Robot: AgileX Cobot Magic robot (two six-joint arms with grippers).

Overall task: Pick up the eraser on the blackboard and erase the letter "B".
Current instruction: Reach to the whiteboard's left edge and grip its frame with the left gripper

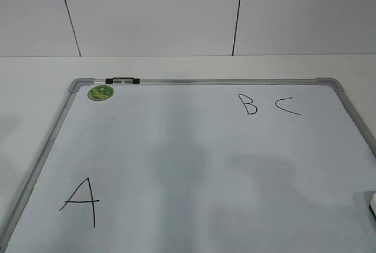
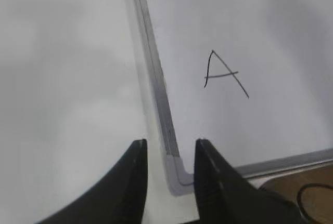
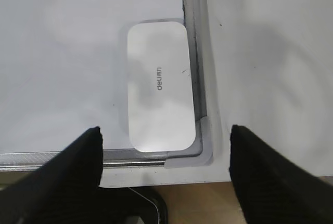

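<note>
The blackboard [image 1: 194,165] is a white dry-erase board with a grey frame, lying flat on the table. The letter "B" [image 1: 250,104] is drawn near its far right, left of a "C" [image 1: 288,107]. The eraser [image 3: 158,84] is a flat white rounded block lying in the board's near right corner; only its edge shows in the exterior view [image 1: 371,201]. My right gripper [image 3: 165,138] is open and empty, hanging above the eraser's near end and the board corner. My left gripper [image 2: 169,154] is open and empty above the board's near left corner [image 2: 179,174].
A large "A" [image 1: 80,201] is at the board's near left, also seen in the left wrist view [image 2: 223,74]. A round green sticker [image 1: 100,93] and a dark clip [image 1: 123,80] sit at the far left edge. Neither arm shows in the exterior view.
</note>
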